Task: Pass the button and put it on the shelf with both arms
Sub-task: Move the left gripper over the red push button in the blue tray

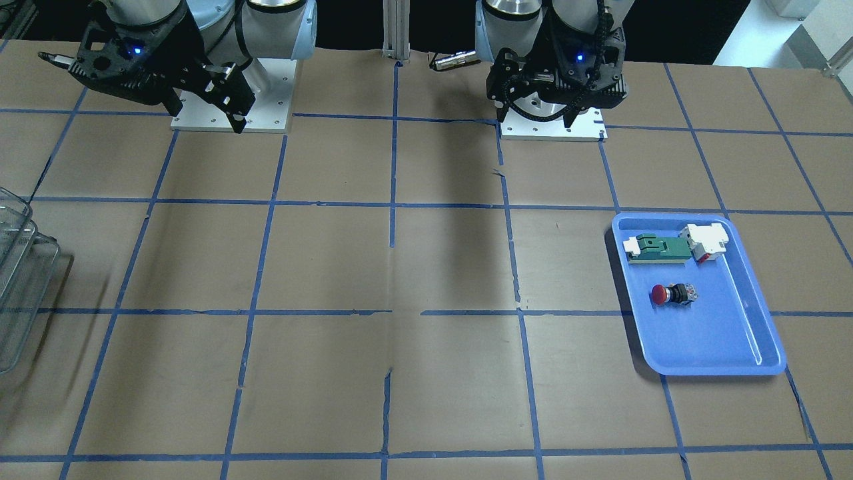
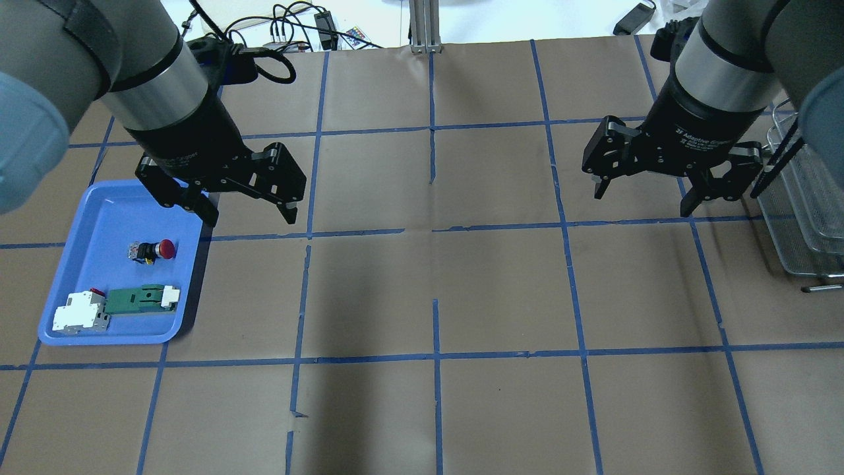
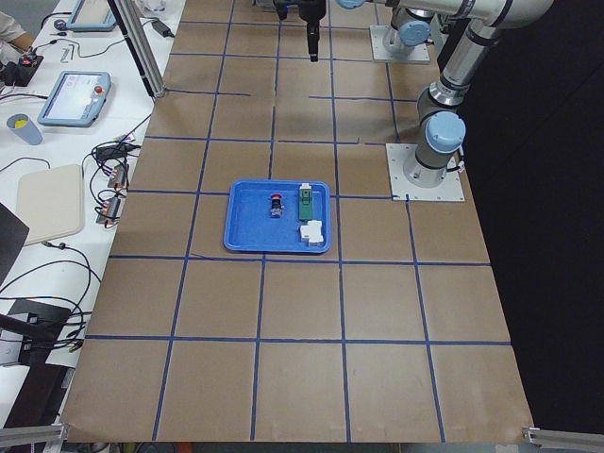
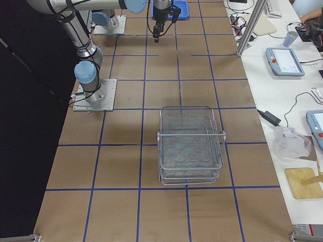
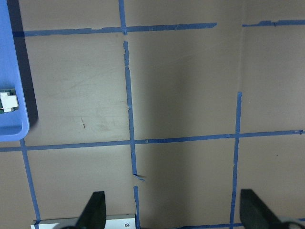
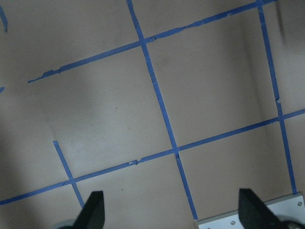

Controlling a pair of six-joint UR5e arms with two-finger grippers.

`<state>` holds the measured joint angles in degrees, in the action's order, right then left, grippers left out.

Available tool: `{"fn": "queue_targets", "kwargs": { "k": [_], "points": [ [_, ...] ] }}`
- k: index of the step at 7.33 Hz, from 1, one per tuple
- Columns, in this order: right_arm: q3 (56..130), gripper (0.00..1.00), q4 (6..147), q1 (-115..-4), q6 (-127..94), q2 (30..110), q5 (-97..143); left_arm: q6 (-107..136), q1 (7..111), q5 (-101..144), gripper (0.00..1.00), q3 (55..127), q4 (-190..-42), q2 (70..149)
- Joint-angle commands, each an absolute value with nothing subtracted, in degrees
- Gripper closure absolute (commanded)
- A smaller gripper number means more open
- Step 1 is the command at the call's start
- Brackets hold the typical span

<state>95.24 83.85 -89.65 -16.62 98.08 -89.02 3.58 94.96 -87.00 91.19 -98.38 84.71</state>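
The button [image 1: 672, 293], with red cap and black body, lies on its side in the blue tray [image 1: 706, 340]. It also shows in the overhead view [image 2: 153, 251] and the exterior left view [image 3: 275, 204]. My left gripper [image 2: 250, 219] hangs open and empty above the bare table beside the tray, clear of the button; it also shows in the front view [image 1: 536, 119]. My right gripper [image 2: 641, 203] is open and empty, just left of the wire shelf [image 2: 804, 198]. The shelf stands empty on the table [image 4: 191, 146].
A green-and-white flat part [image 2: 142, 299] and a white block with red [image 2: 79, 311] lie in the tray's [image 2: 99, 211] near end. The brown table bears a blue tape grid. Both arm bases [image 1: 550, 123] stand at the table's robot side.
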Motion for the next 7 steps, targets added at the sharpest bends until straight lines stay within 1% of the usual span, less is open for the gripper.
{"fn": "queue_targets", "kwargs": {
  "k": [1, 2, 4, 7],
  "points": [
    [95.2, 0.00, 83.8, -89.6, -16.6, 98.0, -89.0, 3.8, 95.0, -87.2, 0.00, 92.6, -93.6, 84.6],
    [95.3, 0.00, 83.8, -89.6, -16.6, 98.0, -89.6, 1.8, 93.9, -87.4, 0.00, 91.5, -93.7, 84.4],
    [95.6, 0.00, 84.0, -89.6, -16.9, 97.9, -89.7, -10.9, 88.5, -88.7, 0.00, 92.7, -93.7, 85.2],
    [95.7, 0.00, 84.7, -89.3, -16.7, 97.2, -89.0, -39.9, 74.7, -88.8, 0.00, 95.0, -93.1, 87.2]
  ]
}}
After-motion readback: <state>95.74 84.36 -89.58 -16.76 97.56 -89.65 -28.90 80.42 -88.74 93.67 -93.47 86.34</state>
